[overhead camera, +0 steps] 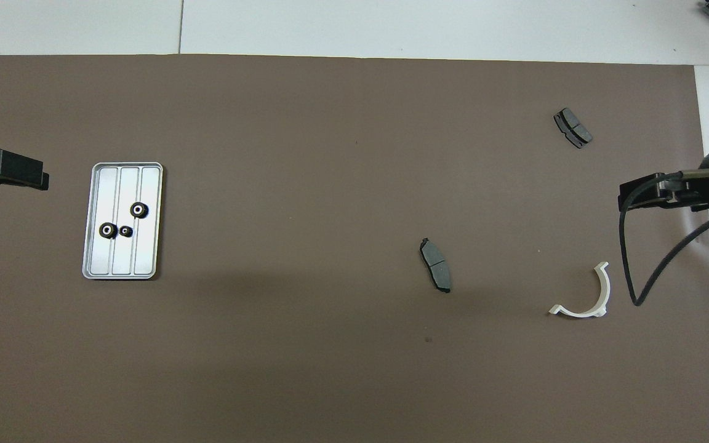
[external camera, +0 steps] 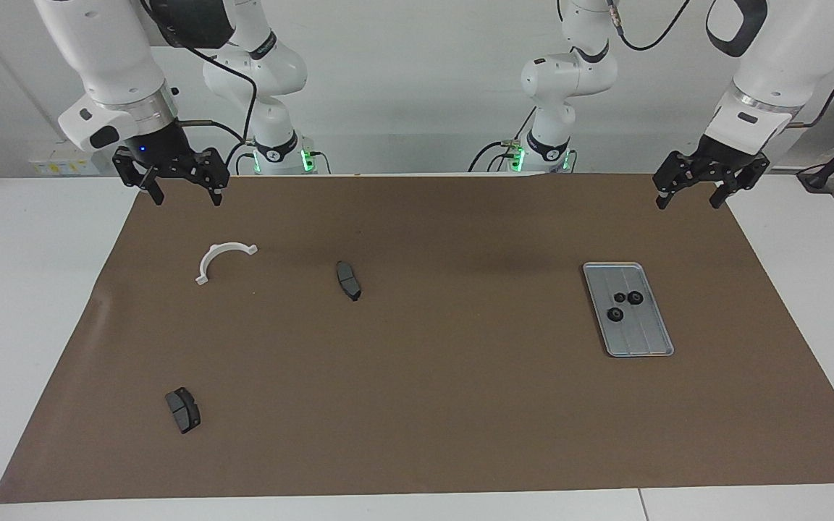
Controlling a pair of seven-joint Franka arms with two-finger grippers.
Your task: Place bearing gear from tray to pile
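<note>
Both hands raised and empty, gears not yet lifted from the tray

Three small black gears (external camera: 623,304) lie close together in the tray (external camera: 647,346) toward the left arm's end of the worktop (external camera: 417,434); whether any touch is hard to tell. The left hand (external camera: 692,194) hangs spread and empty over the mat's edge nearest the tray, so it seems best placed to pick. The right hand (external camera: 184,189), fingers apart and empty, waits high and to one side of the white bracket (external camera: 223,259). Two brake pads (external camera: 348,280) (external camera: 183,409) lie well apart.

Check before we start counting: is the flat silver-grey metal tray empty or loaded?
Loaded: the flat silver-grey metal tray holds three small black bearing gears near its middle.
</note>
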